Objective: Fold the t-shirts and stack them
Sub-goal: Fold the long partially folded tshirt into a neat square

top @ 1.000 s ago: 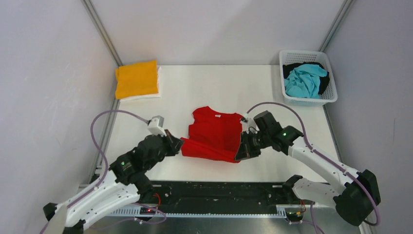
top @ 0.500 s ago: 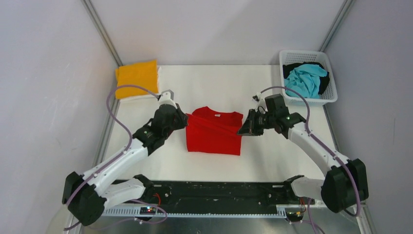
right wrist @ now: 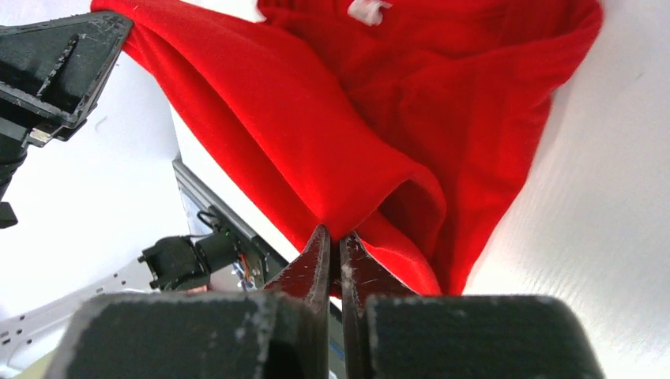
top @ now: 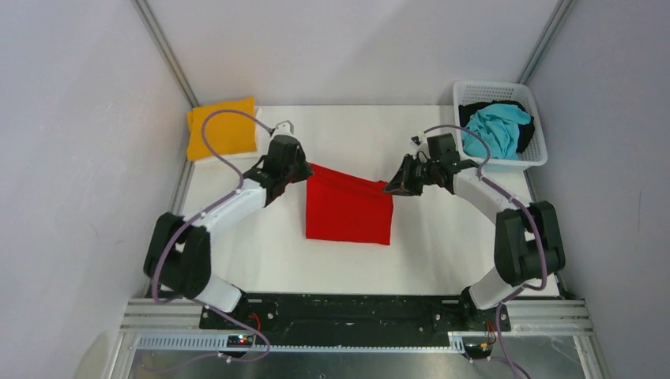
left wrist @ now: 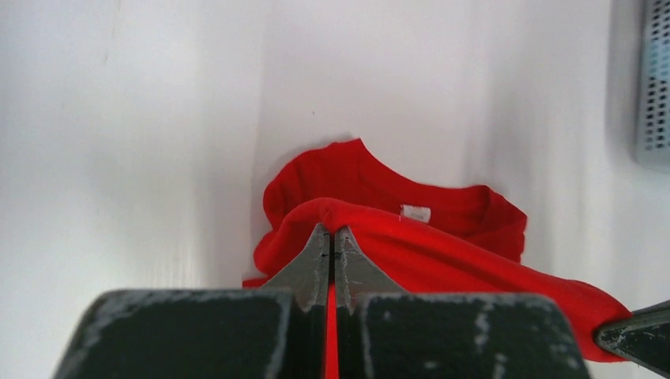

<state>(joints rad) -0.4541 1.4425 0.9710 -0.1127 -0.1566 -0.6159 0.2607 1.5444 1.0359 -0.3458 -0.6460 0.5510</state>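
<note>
Top view: white table (top: 442, 253) between grey walls, basket (top: 506, 166) at the far right corner. Red t-shirt (top: 348, 213) lies mid-table, its near hem drawn up toward the collar, presumably to halve it. Left gripper (top: 303, 170) and right gripper (top: 393, 188) each pinch 1 raised corner. Folded orange t-shirt (top: 223, 126) sits far left, likely the stack.
Left wrist: fingers (left wrist: 316, 260) closed tight on red cloth; the neck label (left wrist: 415, 213) is uncovered.
Right wrist: fingers (right wrist: 314, 260) clamped on a fold; 1 layer or 2, unclear.

This is a robot laboratory cell. Plain grey walls (top: 355, 47) with aluminium posts (top: 167, 54) enclose a white table (top: 442, 260). The left arm (top: 229, 209) and right arm (top: 490, 193) are bolted to a metal rail (top: 355, 341).
</note>
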